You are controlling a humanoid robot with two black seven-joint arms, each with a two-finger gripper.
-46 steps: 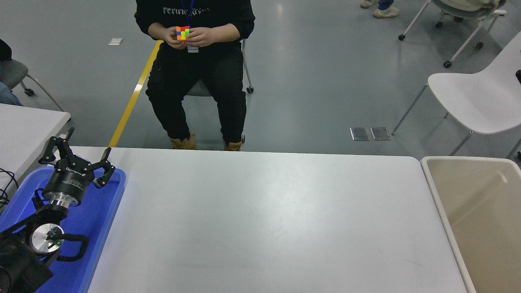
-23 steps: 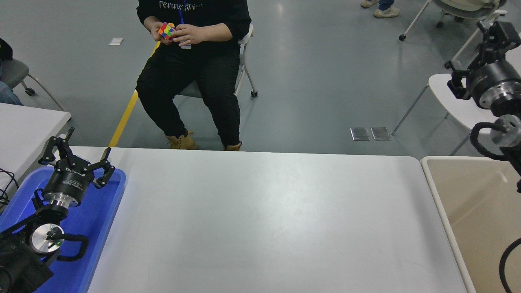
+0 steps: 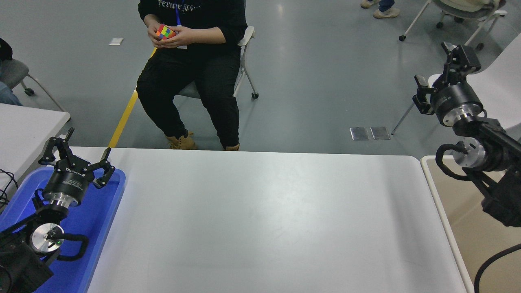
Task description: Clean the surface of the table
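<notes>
The table surface (image 3: 260, 219) is a large white tabletop with rounded corners that fills the lower middle of the view, and nothing lies on it. My left gripper (image 3: 77, 152) is open and empty, parked over the blue tray (image 3: 101, 211) at the lower left. My right gripper (image 3: 441, 69) is open and empty, raised above the far right corner beyond the table's edge, with its arm over the beige bin (image 3: 472, 211).
A person sits on a chair beyond the far edge, turning a coloured cube (image 3: 165, 31) in both hands. A smaller white table (image 3: 24, 126) stands at the left. A white chair (image 3: 496, 93) stands at the right behind my right arm.
My right arm came into view from the right edge and moved left and down over the bin. The person shifted on the chair and moved the cube to the left.
</notes>
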